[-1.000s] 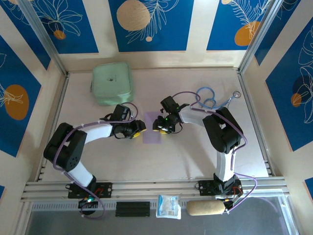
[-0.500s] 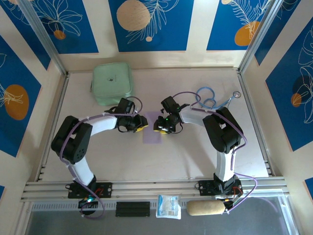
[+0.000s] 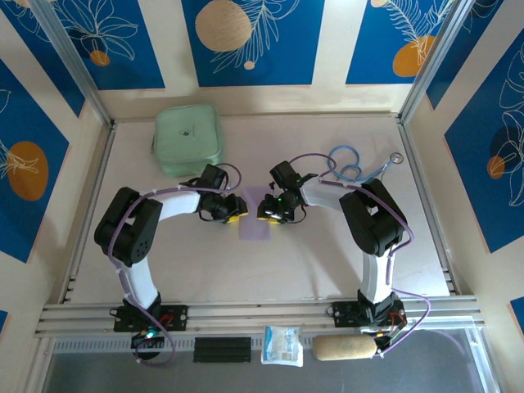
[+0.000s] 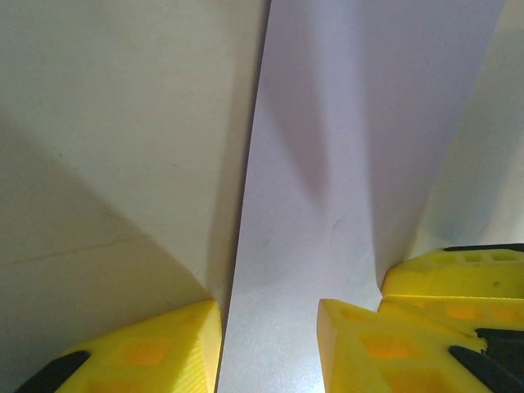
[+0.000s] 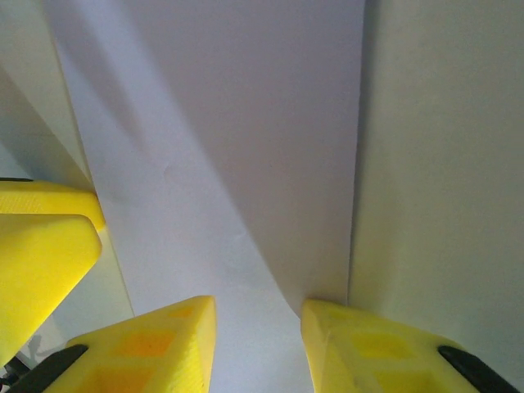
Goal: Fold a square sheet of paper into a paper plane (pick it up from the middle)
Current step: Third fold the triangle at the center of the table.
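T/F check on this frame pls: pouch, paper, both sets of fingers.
1. The mint-green pouch touches the paper. False: they lie apart, with the pouch at the table's far left.
2. The left gripper's fingers straddle one edge of the paper. True.
3. The right gripper's fingers are closed tight. False: a gap shows between them, with the paper's surface seen through it.
4. The two grippers sit at opposite sides of the paper. True.
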Controlling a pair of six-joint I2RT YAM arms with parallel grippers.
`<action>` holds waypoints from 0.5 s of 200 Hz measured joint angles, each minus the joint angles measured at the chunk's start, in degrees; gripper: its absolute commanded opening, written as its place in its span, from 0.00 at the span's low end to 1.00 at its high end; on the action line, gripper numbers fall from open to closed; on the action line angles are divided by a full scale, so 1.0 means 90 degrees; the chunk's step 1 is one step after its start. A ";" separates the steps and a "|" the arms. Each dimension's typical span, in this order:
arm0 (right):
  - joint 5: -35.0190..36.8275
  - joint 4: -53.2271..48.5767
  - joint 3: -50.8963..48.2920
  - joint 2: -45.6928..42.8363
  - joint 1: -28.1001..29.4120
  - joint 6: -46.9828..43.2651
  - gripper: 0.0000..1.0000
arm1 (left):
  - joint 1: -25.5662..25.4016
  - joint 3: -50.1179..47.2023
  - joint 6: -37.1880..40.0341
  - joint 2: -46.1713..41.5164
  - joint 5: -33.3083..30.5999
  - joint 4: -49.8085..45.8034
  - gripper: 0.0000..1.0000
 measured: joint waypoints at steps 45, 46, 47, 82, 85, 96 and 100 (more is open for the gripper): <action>-0.0017 -0.0005 0.0000 0.0005 -0.0012 0.0002 0.36 | -0.0002 0.0117 0.0282 0.0034 0.0015 -0.0228 0.36; -0.0019 -0.0005 0.0000 0.0007 -0.0012 0.0002 0.36 | -0.0002 0.0117 0.0284 0.0034 0.0017 -0.0233 0.36; -0.0019 -0.0005 0.0000 0.0007 -0.0012 0.0002 0.36 | -0.0002 0.0117 0.0291 0.0034 0.0019 -0.0238 0.36; -0.0046 -0.0005 0.0000 0.0012 -0.0024 0.0002 0.36 | -0.0002 0.0163 0.0573 0.0034 0.0231 -0.0546 0.35; -0.0046 -0.0005 0.0000 0.0012 -0.0024 0.0002 0.36 | -0.0002 0.0160 0.0610 0.0034 0.0250 -0.0563 0.35; -0.0046 -0.0005 0.0000 0.0012 -0.0024 0.0005 0.36 | -0.0002 0.0163 0.0670 0.0034 0.0335 -0.0641 0.35; -0.0046 -0.0005 0.0000 0.0012 -0.0024 0.0005 0.36 | -0.0002 0.0163 0.0697 0.0034 0.0352 -0.0656 0.35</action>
